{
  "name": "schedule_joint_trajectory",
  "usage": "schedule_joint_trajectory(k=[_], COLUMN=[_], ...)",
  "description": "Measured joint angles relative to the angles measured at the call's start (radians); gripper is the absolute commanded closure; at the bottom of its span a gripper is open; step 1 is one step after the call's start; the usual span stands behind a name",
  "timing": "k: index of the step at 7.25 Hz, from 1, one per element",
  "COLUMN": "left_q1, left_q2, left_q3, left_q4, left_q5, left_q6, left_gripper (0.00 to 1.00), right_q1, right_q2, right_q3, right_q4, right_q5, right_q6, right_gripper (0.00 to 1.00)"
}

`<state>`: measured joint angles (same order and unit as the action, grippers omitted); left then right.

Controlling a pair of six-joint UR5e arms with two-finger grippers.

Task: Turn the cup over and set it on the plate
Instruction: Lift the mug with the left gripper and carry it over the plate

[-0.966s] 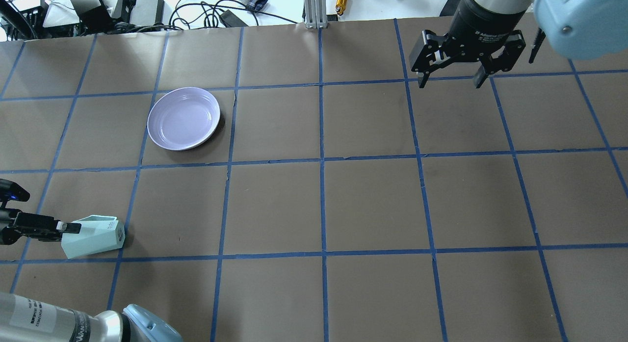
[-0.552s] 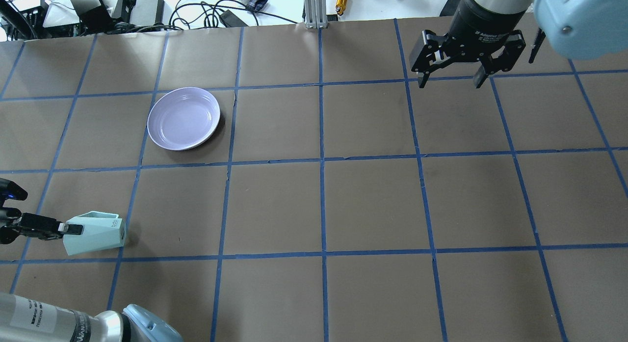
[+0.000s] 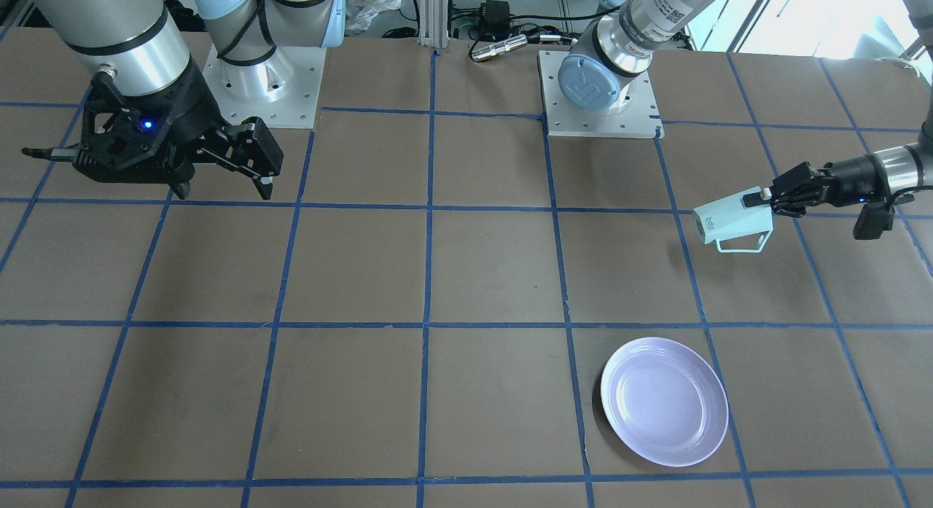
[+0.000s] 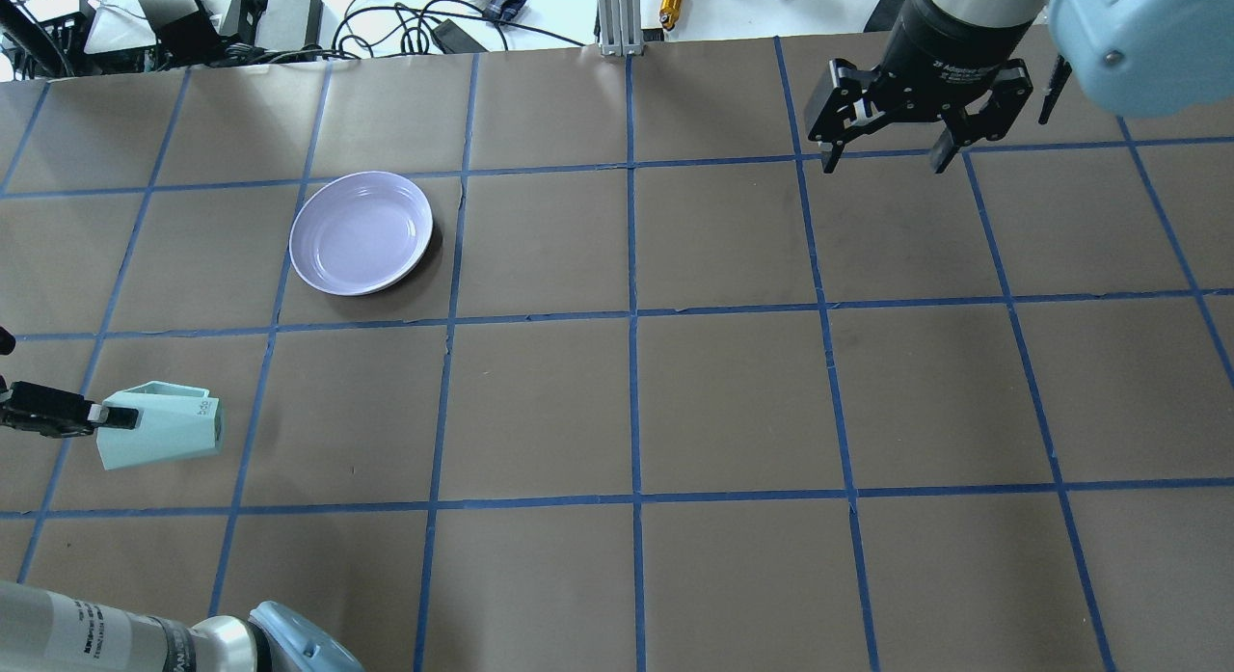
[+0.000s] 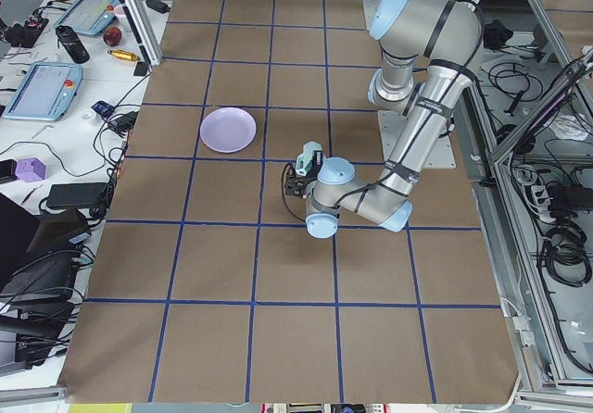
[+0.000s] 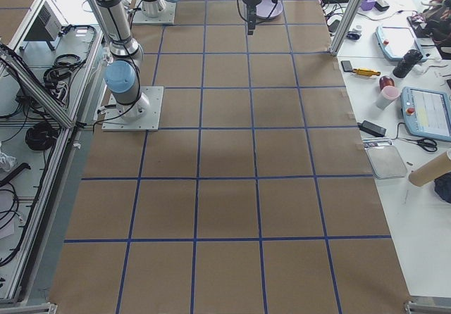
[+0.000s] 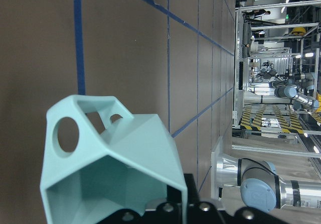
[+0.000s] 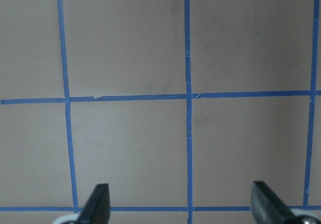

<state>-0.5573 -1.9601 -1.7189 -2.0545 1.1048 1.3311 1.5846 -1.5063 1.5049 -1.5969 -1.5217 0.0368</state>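
The pale mint-green cup (image 4: 159,436) lies sideways in the air at the table's left edge. Its mouth faces my left gripper (image 4: 111,416) and its lettered base points toward the table's middle. The left gripper is shut on the cup's rim wall. In the front-facing view the cup (image 3: 732,220) hangs clear of the table, held by the left gripper (image 3: 758,198), with its handle on the camera's side. The left wrist view looks into the cup (image 7: 110,158). The lavender plate (image 4: 362,231) sits empty, further out on the table. My right gripper (image 4: 885,161) is open and empty at the far right.
The table is brown paper with a blue tape grid (image 4: 631,310). Cables and boxes (image 4: 289,16) lie beyond its far edge. The arm bases (image 3: 598,92) stand at the robot's side. The right wrist view shows only paper between the right gripper's (image 8: 183,206) open fingers.
The left gripper has lifted the cup off the table and carried it a little left and away, still on its side. The right arm and the plate have not moved.
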Motion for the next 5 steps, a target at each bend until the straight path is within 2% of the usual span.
schedule_joint_trajectory(k=[3,5], left_q1=[-0.219,-0.404], left_q2=[0.111,0.135], left_q3=[0.171,0.276], left_q4=[0.001,0.057], left_q5=[0.012,0.072], left_q6=[-0.199,-0.384], left_gripper=[1.0,1.0], right_q1=[0.0,0.0], right_q2=[0.0,0.0], right_q3=[0.0,0.0], right_q4=[0.0,0.0], right_q5=[0.0,0.001], right_q6=[0.001,0.002], right_gripper=[0.0,0.0])
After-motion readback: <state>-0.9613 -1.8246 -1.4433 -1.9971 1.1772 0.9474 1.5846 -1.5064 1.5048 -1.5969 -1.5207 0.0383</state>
